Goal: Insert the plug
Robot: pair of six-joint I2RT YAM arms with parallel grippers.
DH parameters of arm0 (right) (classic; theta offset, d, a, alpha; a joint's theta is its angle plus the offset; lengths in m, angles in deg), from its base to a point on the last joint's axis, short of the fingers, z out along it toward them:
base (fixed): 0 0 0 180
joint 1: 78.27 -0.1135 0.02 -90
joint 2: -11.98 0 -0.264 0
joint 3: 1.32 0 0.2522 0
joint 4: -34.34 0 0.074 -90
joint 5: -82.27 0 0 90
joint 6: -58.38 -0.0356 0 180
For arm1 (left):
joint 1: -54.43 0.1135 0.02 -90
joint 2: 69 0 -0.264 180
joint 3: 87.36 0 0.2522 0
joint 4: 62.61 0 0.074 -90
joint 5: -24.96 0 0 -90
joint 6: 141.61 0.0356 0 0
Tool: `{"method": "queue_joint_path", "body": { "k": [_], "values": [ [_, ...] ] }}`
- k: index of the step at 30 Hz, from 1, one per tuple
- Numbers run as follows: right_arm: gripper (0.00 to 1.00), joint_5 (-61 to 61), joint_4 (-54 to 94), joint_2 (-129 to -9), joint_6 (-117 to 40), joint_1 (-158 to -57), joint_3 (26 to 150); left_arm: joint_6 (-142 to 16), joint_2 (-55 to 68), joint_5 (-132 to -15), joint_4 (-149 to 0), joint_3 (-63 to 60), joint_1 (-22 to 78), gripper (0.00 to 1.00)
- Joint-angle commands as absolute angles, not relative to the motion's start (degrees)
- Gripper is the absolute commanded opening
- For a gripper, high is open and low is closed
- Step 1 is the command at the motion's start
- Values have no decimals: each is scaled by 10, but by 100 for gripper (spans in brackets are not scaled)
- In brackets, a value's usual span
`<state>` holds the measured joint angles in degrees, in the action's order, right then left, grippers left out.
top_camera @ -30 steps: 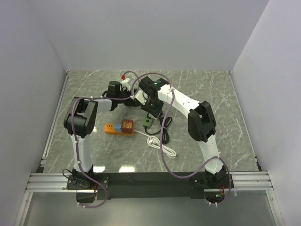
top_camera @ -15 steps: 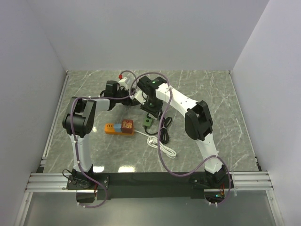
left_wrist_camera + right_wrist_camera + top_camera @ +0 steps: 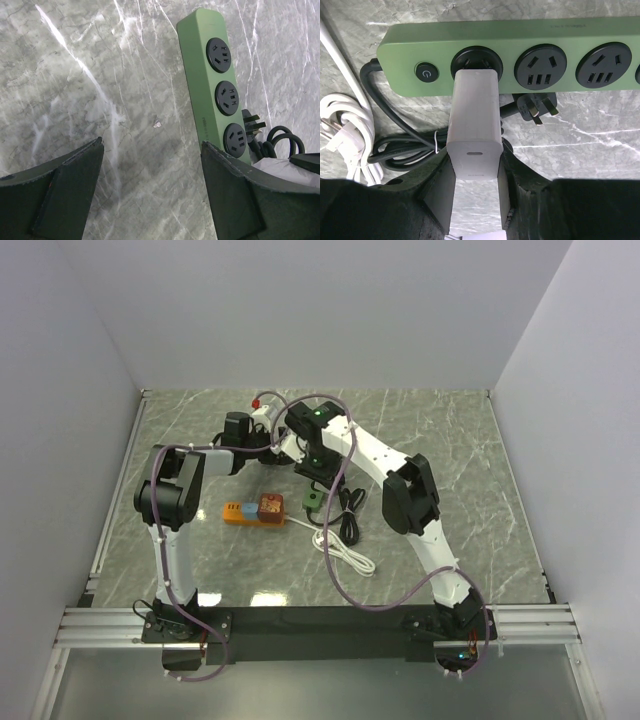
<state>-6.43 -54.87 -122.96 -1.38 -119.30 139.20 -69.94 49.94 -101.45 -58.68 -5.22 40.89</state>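
In the left wrist view you have bare tabletop [image 3: 100,100] at 9 o'clock of the green power strip [image 3: 220,85]; in the right wrist view a black cord coil [image 3: 405,145], a white cord [image 3: 345,130] and a loose black plug [image 3: 532,107] crowd its 6 to 8 o'clock side. Your right end effector [image 3: 476,175] is clamped on the white plug [image 3: 474,110], whose nose meets the socket at 3 o'clock of the power button [image 3: 424,74]. Your left end effector [image 3: 150,170] hangs wide apart, holding nothing.

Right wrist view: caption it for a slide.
Right end effector holding white rectangular charger at green plastic power strip.
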Motion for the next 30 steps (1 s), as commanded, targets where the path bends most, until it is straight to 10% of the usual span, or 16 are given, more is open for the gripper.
{"method": "queue_joint_path", "body": {
  "k": [1, 15, 24, 26, 30],
  "values": [
    [0, -9, -402, -1286, -9, -1219, 1394, -701, 504, -1029, -577, -48, 411, 84],
    [2, 70, -240, -1135, -47, -1225, 1240, -714, 480, -1011, -569, -58, 414, 84],
    [48, 76, -136, -1010, -69, -1205, 1138, -726, 467, -992, -580, -41, 418, 85],
    [78, 72, -138, -1002, -67, -1201, 1134, -729, 466, -991, -584, -37, 418, 85],
    [85, 79, -131, -969, -60, -1188, 1113, -729, 454, -977, -594, -31, 418, 85]
  ]
}}
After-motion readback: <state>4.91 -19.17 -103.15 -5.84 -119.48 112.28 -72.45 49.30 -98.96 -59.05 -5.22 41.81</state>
